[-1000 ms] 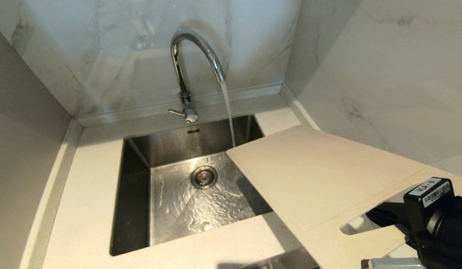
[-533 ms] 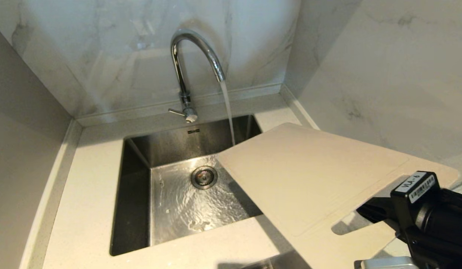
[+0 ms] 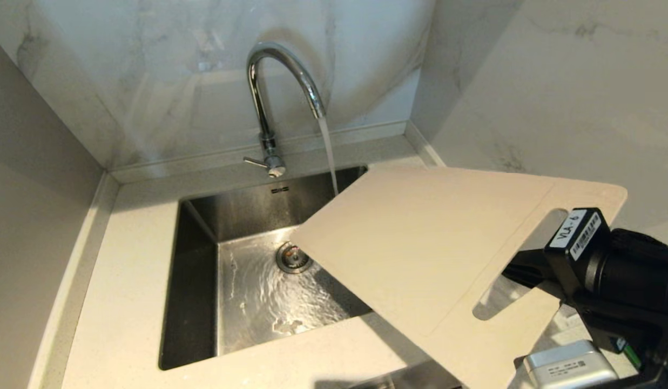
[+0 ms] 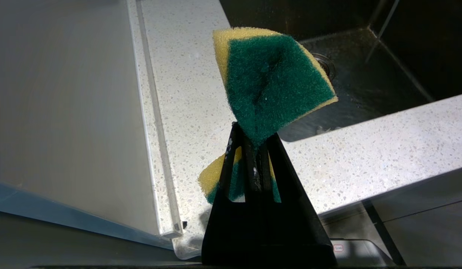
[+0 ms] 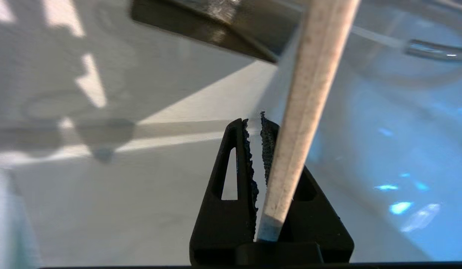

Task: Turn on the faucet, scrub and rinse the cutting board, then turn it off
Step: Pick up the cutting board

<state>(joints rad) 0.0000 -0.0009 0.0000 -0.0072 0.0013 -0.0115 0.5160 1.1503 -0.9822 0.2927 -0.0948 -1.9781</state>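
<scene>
The cutting board (image 3: 420,243), a large cream-white plastic rectangle, fills the right half of the head view, held in the air and tilted, its far corner reaching out over the sink (image 3: 196,302) and lying just beside the falling water. It is gripped at the handle end, next to the slot cut through it, which seems meant to leave the broad working face free for rinsing and scrubbing. The sink, a square steel basin set into a pale speckled countertop (image 3: 128,270), has water rippling across its floor toward the round drain (image 3: 291,258), which the board's edge partly covers. Marble-look walls close in behind and on the right, leaving little room to swing the board that way. The faucet (image 3: 279,92), a tall chrome gooseneck, stands behind the basin and is running; its stream drops just past the board's upper edge, so the board does not appear wet yet. Its thin side lever (image 3: 256,161) sticks out near the base. The right gripper (image 5: 257,138) has its fingers clamped on the board's thin edge. The left gripper (image 4: 249,142), held off to the side above the countertop, has its fingers pressed together on a green-and-yellow sponge (image 4: 272,82), ready for scrubbing
</scene>
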